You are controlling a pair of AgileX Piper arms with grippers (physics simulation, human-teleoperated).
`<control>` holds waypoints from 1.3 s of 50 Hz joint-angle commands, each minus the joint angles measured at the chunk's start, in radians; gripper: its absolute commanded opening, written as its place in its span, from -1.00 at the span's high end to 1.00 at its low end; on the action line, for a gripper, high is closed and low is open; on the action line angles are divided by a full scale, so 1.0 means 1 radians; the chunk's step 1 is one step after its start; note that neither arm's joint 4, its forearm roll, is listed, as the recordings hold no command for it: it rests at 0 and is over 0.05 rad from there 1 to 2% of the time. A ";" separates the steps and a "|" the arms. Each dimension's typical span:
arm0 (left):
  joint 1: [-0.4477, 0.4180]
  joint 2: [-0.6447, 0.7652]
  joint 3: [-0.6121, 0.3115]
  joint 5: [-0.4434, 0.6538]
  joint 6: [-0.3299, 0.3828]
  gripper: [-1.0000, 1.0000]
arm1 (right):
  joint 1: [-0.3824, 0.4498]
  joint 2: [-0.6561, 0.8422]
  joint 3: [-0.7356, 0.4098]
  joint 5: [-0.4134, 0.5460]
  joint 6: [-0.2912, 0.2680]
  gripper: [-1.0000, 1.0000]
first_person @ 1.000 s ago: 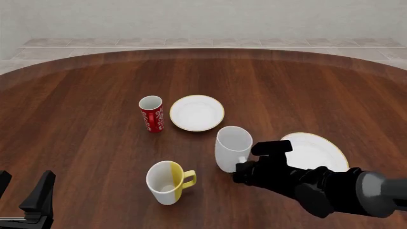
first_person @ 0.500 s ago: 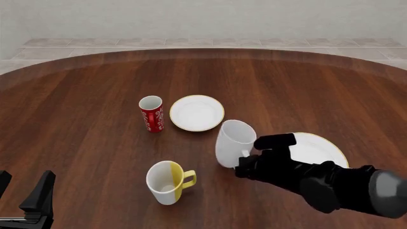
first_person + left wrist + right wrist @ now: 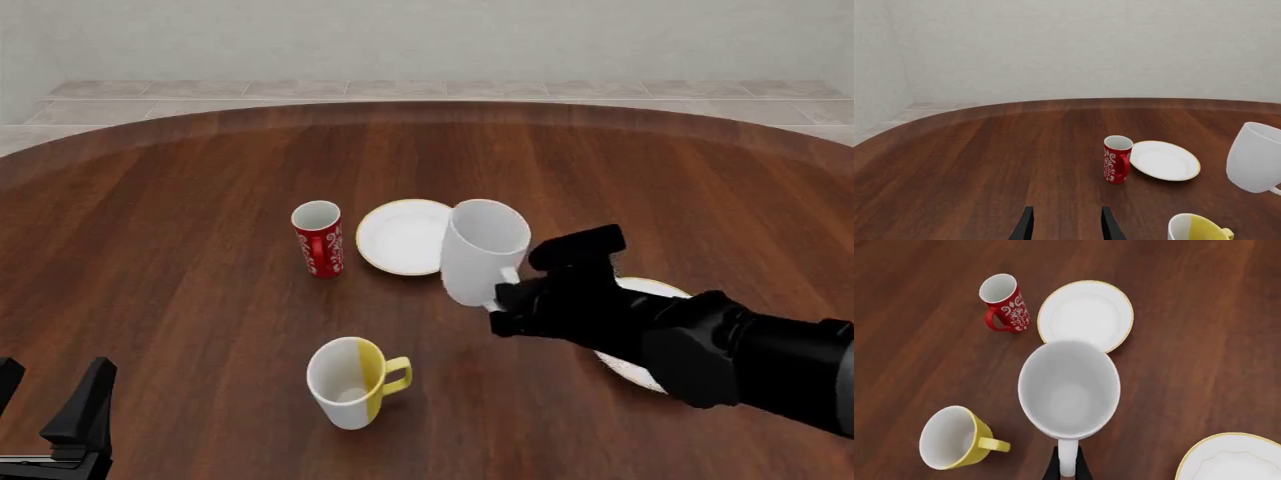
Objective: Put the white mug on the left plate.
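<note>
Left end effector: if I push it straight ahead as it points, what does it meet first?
Probably the red cup, slightly off its line; depth is unclear. The fingers are open over bare table.

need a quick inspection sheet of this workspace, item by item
surface: round dark wooden table, no spills seen
job's things: tall plain white ceramic mug lifted and tilted, held by its handle; smaller round white gold-rimmed plate bare
clutter: red flowered mug upright beside that plate; white-and-yellow mug upright; larger white gold-rimmed plate
end effectors: right end effector shut on the mug's handle; left end effector open, holding nothing
cables: nothing seen
surroundings: tiled floor, pale wall
</note>
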 commanded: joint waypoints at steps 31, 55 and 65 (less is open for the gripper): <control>0.000 0.000 0.000 0.000 0.000 -1.00 | -0.077 0.029 -0.309 0.169 -0.167 1.00; 0.000 0.000 0.000 0.000 0.000 -1.00 | -0.089 0.187 -0.472 0.176 -0.218 1.00; 0.000 0.000 0.000 0.000 0.000 -1.00 | -0.094 0.252 -0.536 0.184 -0.230 1.00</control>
